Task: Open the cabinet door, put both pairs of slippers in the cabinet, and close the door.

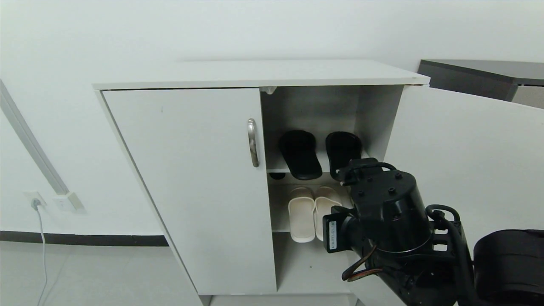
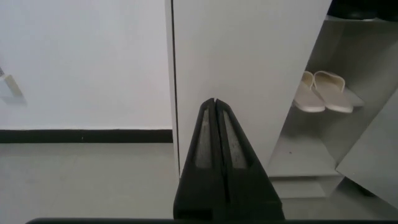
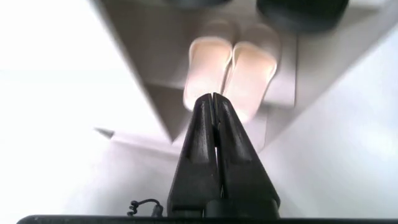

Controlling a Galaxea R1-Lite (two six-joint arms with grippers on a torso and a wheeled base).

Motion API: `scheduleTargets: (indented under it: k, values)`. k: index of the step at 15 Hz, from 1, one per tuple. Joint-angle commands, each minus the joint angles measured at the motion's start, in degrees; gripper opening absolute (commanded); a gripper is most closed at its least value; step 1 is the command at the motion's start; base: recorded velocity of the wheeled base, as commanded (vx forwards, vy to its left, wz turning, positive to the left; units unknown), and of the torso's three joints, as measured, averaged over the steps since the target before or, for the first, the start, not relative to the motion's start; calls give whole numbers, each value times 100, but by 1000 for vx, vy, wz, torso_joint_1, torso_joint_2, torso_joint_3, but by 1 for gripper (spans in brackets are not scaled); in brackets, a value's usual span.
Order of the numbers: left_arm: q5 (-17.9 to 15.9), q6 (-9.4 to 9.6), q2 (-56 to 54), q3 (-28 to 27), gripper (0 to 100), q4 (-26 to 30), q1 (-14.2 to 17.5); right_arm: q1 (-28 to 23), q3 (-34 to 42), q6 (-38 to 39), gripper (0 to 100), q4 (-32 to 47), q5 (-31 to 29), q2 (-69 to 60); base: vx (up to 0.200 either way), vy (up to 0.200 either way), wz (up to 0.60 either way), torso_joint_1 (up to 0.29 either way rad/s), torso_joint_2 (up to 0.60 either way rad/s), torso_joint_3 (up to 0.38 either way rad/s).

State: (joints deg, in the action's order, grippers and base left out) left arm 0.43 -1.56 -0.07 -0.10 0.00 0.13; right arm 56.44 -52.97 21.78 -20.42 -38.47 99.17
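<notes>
The white cabinet point(image 1: 255, 72) has its left door point(image 1: 191, 182) closed and its right door point(image 1: 467, 157) swung wide open. A black pair of slippers point(image 1: 301, 155) lies on the upper shelf. Below it, a white pair of slippers point(image 1: 308, 212) lies on the middle shelf, toes outward. My right arm point(image 1: 382, 212) hangs before the open half. Its gripper point(image 3: 212, 96) is shut and empty, just in front of the white slippers point(image 3: 233, 65). My left gripper point(image 2: 215, 101) is shut and empty too, low before the closed door point(image 2: 249, 62), with the white slippers point(image 2: 323, 92) off to its side.
The closed door carries a metal handle point(image 1: 253, 142) at its inner edge. A wall socket with a cable point(image 1: 35, 202) and a grey conduit are at the left. A dark table point(image 1: 480, 74) stands behind the open door. Bare grey floor point(image 1: 85, 276) lies in front.
</notes>
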Motion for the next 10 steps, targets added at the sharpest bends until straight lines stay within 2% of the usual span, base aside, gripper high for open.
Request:
scheduleTargets:
  k: [1, 5, 10]
  values:
    - [1, -2, 7, 1, 0, 0, 4, -28, 23, 1, 0, -15, 7, 32, -200, 0, 0, 7, 2, 2]
    - [1, -11, 7, 1, 0, 0, 4, -134, 164, -104, 0, -147, 7, 32, -200, 0, 0, 1, 2, 2]
    - [10, -11, 7, 1, 0, 0, 4, -151, 269, -131, 0, -147, 7, 32, 0, 0, 0, 0, 0, 0]
